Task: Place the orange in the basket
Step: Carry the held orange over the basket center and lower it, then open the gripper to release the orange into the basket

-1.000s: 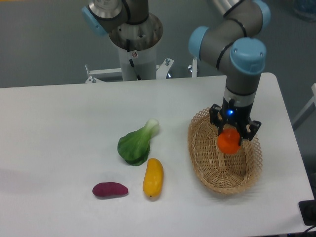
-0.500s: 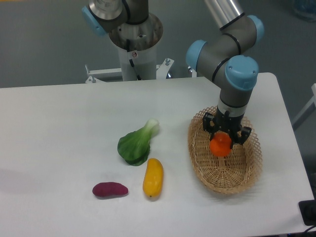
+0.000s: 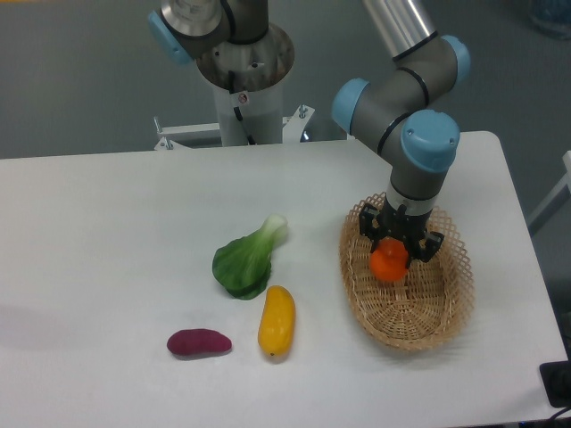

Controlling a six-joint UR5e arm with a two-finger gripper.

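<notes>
The orange is a small round bright orange fruit held between the black fingers of my gripper. The gripper is shut on it and points straight down over the oval tan wicker basket at the right of the table. The orange hangs inside the basket's outline, over its left-middle part. Whether it touches the basket floor cannot be told.
A green bok choy lies at the table's middle. A long yellow-orange mango-like piece and a purple sweet potato lie in front of it. The arm's base column stands at the back edge.
My gripper has moved left and down with the orange, from over the basket's right side to over its left-middle part. The other items have not moved.
</notes>
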